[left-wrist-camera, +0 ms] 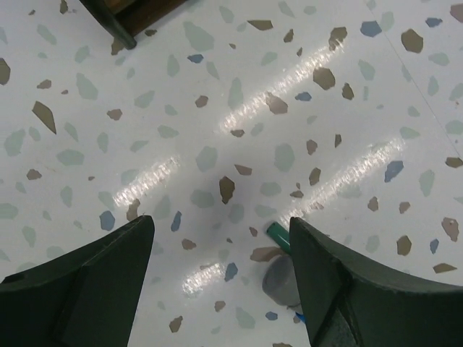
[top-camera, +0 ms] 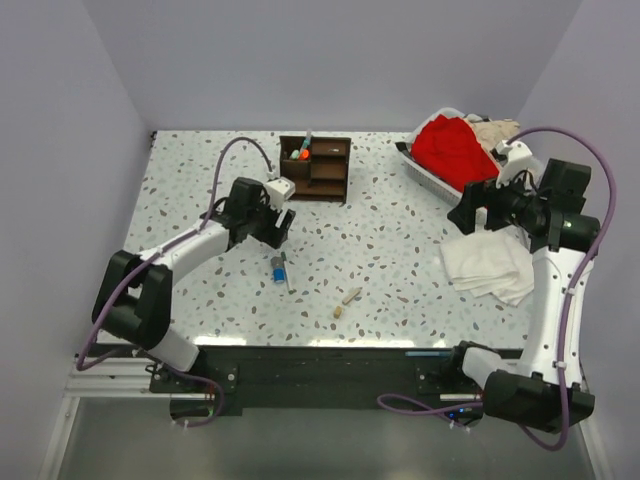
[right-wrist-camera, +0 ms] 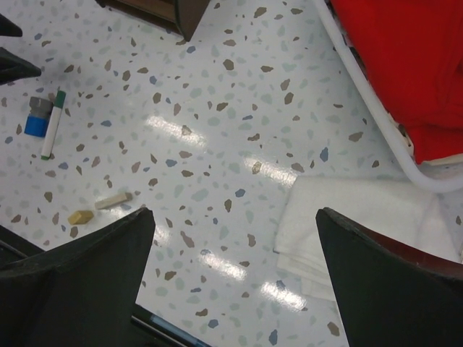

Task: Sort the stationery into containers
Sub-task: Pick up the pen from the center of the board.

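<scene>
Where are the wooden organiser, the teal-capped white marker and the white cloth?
wooden organiser (top-camera: pixel 328 172): top external view, bare right-hand shelf.
teal-capped white marker (right-wrist-camera: pixel 51 130): right wrist view, white barrel.
white cloth (top-camera: pixel 487 265): top external view, its middle.

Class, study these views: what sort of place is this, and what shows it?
Probably a robotics lab test cell: bare pale walls box in a speckled table, and the left arm and right arm are bolted to a rail at its edge.
</scene>
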Available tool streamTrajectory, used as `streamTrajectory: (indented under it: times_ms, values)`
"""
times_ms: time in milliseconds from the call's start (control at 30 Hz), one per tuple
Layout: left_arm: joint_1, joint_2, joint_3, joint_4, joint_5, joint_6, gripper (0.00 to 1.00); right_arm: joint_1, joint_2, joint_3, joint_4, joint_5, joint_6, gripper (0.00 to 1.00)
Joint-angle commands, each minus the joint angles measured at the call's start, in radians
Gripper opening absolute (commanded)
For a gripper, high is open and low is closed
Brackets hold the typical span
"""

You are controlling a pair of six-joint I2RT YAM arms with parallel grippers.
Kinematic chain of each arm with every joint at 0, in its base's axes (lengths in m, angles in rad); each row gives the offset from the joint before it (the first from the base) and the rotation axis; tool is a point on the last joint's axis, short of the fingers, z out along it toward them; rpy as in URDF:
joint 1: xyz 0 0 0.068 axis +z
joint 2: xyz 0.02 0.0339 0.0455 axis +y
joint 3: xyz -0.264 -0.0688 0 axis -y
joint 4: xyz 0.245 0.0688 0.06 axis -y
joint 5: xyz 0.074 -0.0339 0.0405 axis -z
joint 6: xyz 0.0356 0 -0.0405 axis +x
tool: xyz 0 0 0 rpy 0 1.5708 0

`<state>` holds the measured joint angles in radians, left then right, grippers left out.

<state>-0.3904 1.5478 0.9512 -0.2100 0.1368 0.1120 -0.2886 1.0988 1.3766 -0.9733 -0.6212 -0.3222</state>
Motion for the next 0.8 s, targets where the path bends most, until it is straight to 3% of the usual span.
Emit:
streamTrajectory:
  times_ms: [0,100,133,200,433,767]
  values:
    - [0.021,0.104,0.122,0.020,0.056,-0.024,0.80,0.020,-0.008,-0.027,0.054,0.047,0.037,0.99]
    - [0.021,0.156,0.162,-0.023,0.130,-0.058,0.70,0.022,-0.013,-0.028,0.054,0.054,0.040,0.99]
    - [0.021,0.159,0.161,-0.034,0.161,-0.089,0.62,0.022,-0.013,-0.028,0.058,0.055,0.041,0.99]
    - [0.021,0.152,0.144,-0.058,0.175,-0.141,0.59,0.023,-0.013,-0.030,0.062,0.054,0.048,0.99]
    - [0.019,0.109,0.046,-0.085,0.142,-0.206,0.63,0.023,0.003,-0.027,0.074,0.054,0.061,0.99]
    - [0.019,0.167,0.057,-0.077,0.179,-0.225,0.59,0.023,0.018,-0.013,0.065,0.058,0.049,0.99]
